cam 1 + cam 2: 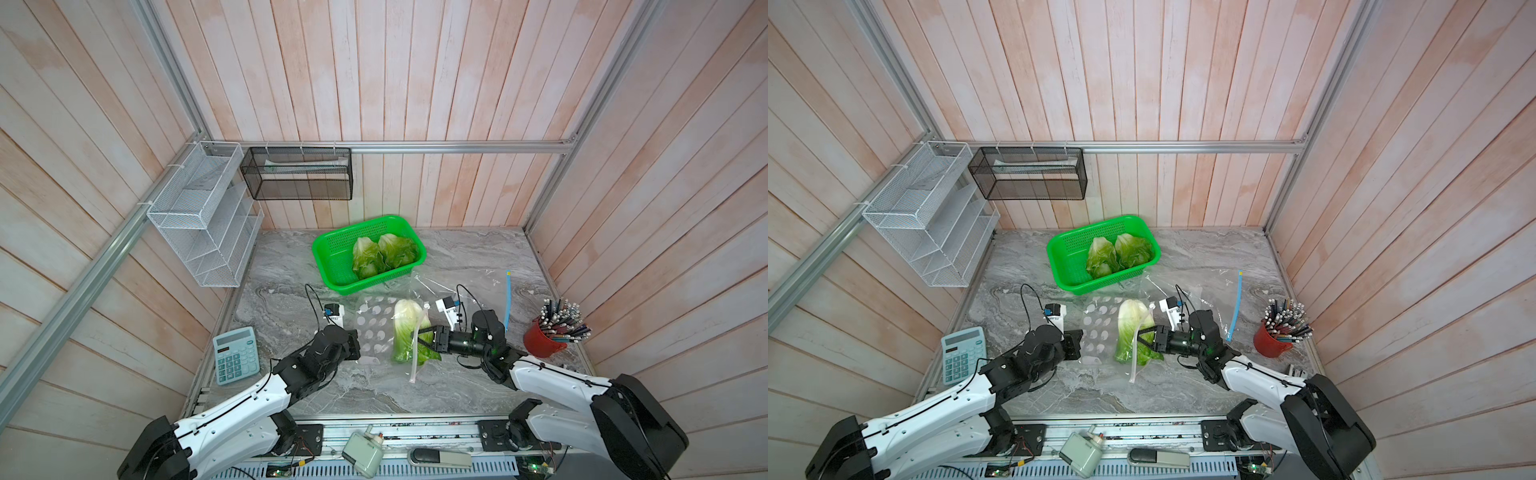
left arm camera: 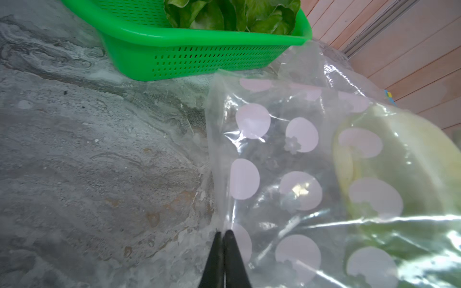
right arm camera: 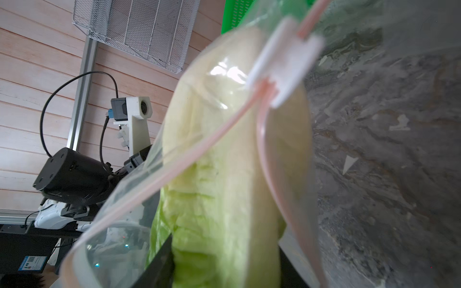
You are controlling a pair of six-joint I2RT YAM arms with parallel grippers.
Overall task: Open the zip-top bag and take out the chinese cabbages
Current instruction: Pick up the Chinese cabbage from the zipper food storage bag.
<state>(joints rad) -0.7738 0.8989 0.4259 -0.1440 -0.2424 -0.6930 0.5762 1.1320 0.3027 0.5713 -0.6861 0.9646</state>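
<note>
One pale-blue rectangular plastic calculator (image 1: 236, 354) is set far left. Beside it, the left gripper (image 2: 223, 233) is pressed together, pinching the edge of the clear, crinkly zip-top bag (image 1: 374, 328) printed with white dots. Behind, two ruffled chinese cabbages (image 1: 365, 255) (image 1: 397, 249) are laid in the bright green perforated plastic basket (image 1: 334, 259). The third cabbage (image 1: 405, 324), ribbed and oval, is lodged in the bag's open mouth and clasped by the right gripper (image 1: 422, 340). A red cup of pens (image 1: 540, 338) is placed far right.

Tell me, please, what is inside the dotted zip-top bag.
The dotted bag holds one chinese cabbage, the right claw around its leafy part; anything beneath is hidden.
</note>
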